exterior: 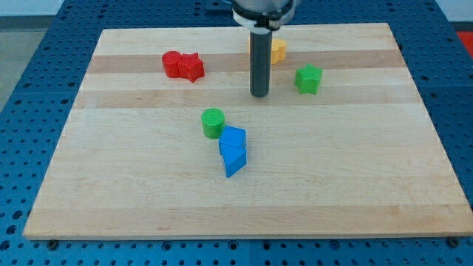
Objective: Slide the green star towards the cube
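The green star (309,78) lies on the wooden board (148,199) at the upper right of centre. My tip (259,94) rests on the board to the star's left and slightly lower, a gap apart from it. The blue cube (232,138) sits near the board's centre, touching a blue wedge-shaped block (233,160) just below it. Both lie below and to the left of my tip.
A green cylinder (213,122) stands just left of the blue cube. Two red blocks (182,65) touch each other at the upper left. A yellow block (277,50) is partly hidden behind the rod near the top edge.
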{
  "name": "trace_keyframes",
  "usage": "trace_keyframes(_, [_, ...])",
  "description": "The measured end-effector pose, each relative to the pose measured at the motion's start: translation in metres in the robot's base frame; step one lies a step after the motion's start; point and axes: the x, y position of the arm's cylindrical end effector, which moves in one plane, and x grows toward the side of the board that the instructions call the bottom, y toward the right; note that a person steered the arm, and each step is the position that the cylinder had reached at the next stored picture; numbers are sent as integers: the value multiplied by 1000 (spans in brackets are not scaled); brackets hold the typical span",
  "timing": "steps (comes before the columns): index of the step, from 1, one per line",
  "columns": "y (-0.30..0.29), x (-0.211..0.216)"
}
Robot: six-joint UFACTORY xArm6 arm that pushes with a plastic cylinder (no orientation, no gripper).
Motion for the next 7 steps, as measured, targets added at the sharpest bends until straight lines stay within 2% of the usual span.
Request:
trace_keyframes(1, [43, 23])
trace_keyframes(2, [109, 23])
trace_keyframes(3, [161, -12])
trace_keyframes(4, [168, -50])
trace_keyframes(7, [116, -56])
